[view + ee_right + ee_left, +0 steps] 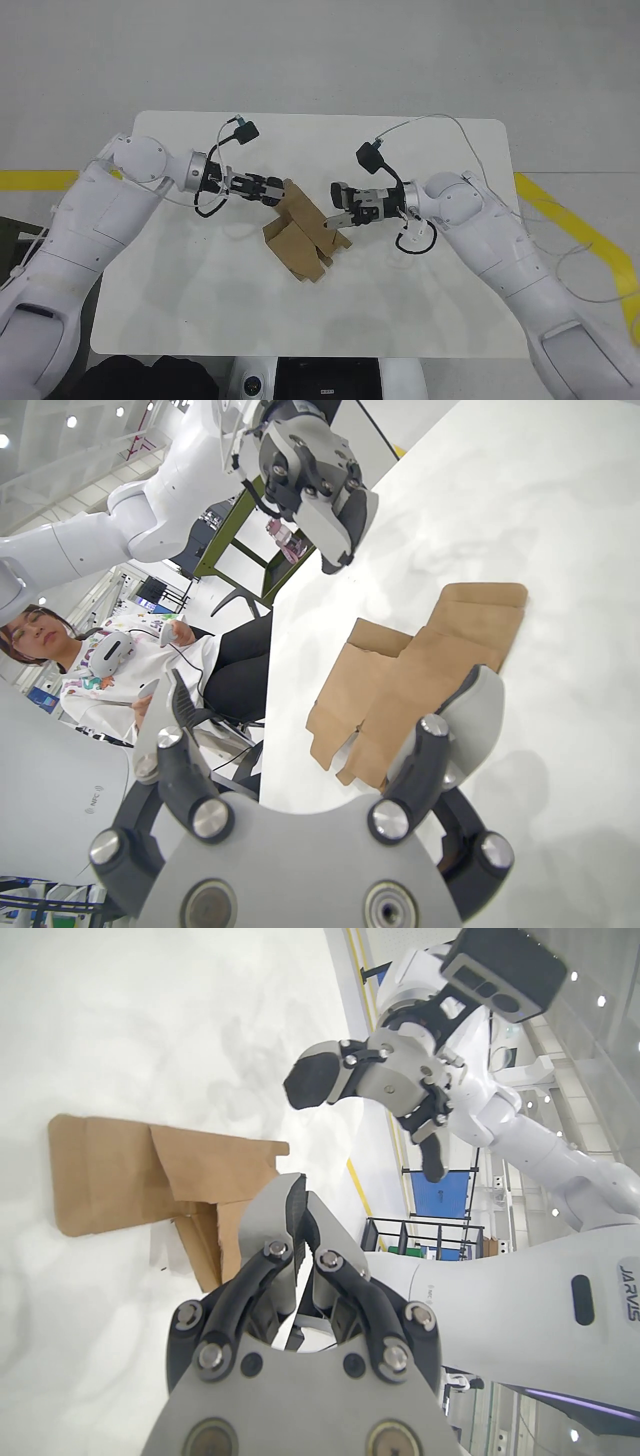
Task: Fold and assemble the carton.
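Note:
The carton (pixel 298 238) is a flat brown cardboard blank lying on the white table (pixel 420 300), with some flaps partly folded over. It also shows in the left wrist view (pixel 125 1178) and the right wrist view (pixel 400 680). My left gripper (pixel 280 192) (pixel 301 1193) is shut with nothing between its pads and hovers at the carton's far left edge, well above it (pixel 345 550). My right gripper (pixel 335 205) (pixel 325 672) stands wide open over the carton's right side, well above it. From the left wrist it shows raised and open (pixel 370 1128).
A black cable loop (pixel 412 240) hangs from the right wrist. Bare tabletop stretches in front of the carton and to both sides. The table's front edge (pixel 300 352) is near the robot.

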Tool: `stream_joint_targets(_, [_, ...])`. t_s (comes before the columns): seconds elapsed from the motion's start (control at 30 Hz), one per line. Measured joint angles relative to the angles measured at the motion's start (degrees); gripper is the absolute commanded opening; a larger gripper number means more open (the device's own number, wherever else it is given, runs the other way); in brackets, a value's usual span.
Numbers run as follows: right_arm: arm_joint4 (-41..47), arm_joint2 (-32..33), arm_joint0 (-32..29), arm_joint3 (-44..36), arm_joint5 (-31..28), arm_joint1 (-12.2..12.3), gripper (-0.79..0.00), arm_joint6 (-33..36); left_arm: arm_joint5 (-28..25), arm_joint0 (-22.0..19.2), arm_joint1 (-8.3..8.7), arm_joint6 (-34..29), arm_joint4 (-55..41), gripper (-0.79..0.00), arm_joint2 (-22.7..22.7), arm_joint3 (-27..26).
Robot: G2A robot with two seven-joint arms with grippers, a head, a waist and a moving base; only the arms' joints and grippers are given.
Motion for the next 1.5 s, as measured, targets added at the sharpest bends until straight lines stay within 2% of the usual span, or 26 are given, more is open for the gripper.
stream_joint_targets(0.07, [0.7,-0.7,0.4,0.0,0.4,0.1,0.000,0.4,0.3,1.3,0.35,0.4,2.0,-0.634,-0.2,-0.1])
stream_joint_targets(0.1, [0.9,-0.9,0.5,0.0,0.5,0.2,0.000,0.5,0.5,1.8,0.48,0.5,2.8,-0.625,-0.3,-0.3])
stream_joint_targets(0.27, [1.8,-1.6,1.1,0.1,0.9,0.6,0.000,0.9,1.7,4.3,0.81,1.0,6.0,-0.600,-0.2,-1.7])
stream_joint_targets(0.37, [2.1,-2.1,1.3,-0.1,0.9,0.8,0.000,0.9,2.4,5.1,0.53,2.1,6.1,-0.622,0.1,-2.3])
stream_joint_targets(0.53, [2.6,-2.5,1.5,-0.3,0.8,1.2,0.000,0.8,4.9,4.0,-0.58,4.6,7.3,-0.656,1.1,-1.8])
stream_joint_targets(0.67, [2.9,-2.8,1.4,-0.3,0.6,1.5,0.000,0.6,7.5,2.7,-1.64,4.8,8.5,-0.650,2.4,0.0])
stream_joint_targets(0.9, [3.4,-3.5,1.4,-0.6,0.3,1.9,0.000,0.3,9.3,1.2,-3.44,5.4,9.1,-0.606,4.3,3.2])
stream_joint_targets(1.07, [3.6,-4.1,1.6,-0.7,0.0,2.1,0.000,0.0,8.0,0.4,-4.42,4.2,9.4,-0.557,5.1,4.3])
stream_joint_targets(1.33, [4.1,-5.4,1.9,-0.6,-0.4,2.3,0.000,-0.4,5.3,1.7,-4.28,1.5,9.7,-0.533,4.3,4.0])
stream_joint_targets(1.5, [4.5,-6.3,2.3,-0.5,-0.6,2.2,0.000,-0.6,7.4,2.6,-4.36,2.3,9.9,-0.566,3.9,3.9])
